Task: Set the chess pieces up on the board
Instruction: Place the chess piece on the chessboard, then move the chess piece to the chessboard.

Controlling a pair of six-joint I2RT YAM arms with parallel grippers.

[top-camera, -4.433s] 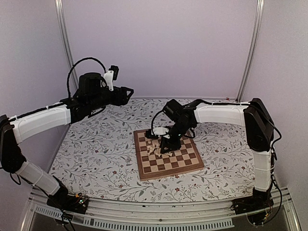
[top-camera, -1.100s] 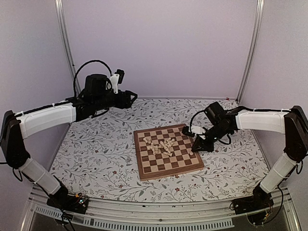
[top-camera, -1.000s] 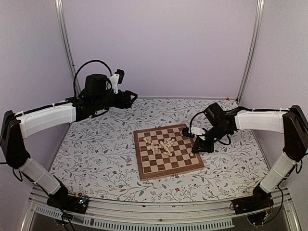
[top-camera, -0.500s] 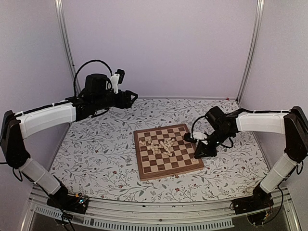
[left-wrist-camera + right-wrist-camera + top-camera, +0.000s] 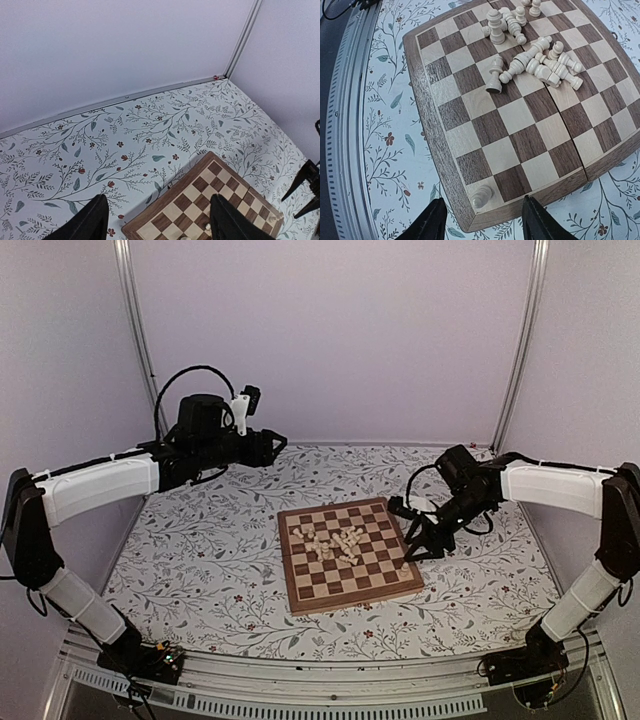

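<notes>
Wood in two tones makes up the board [image 5: 300, 595]: dark brown and light tan checks inside a brown border, with a seam running across its middle in your right wrist view. It lies flat on the floral-patterned surface [image 5: 200, 550], turned slightly askew, a little right of centre.

Your chess pieces [image 5: 530, 55] are pale cream, turned figures with round heads and flared bases. Most of them are tumbled in a loose heap around the board's middle squares. Many lie on their sides, touching or crossing one another, and a few at the heap's edge stand upright. One lone pawn [image 5: 481, 196] appears to stand on a light corner square, well apart from the heap and at the board's right-hand near corner.

Your right fingers [image 5: 437, 220] are spread apart and grip nothing. They hang just beside the board's right edge, near that lone pawn. Your left fingers [image 5: 92, 222] are also apart and hold nothing, raised above the far left of the surface, well apart from the board.
</notes>
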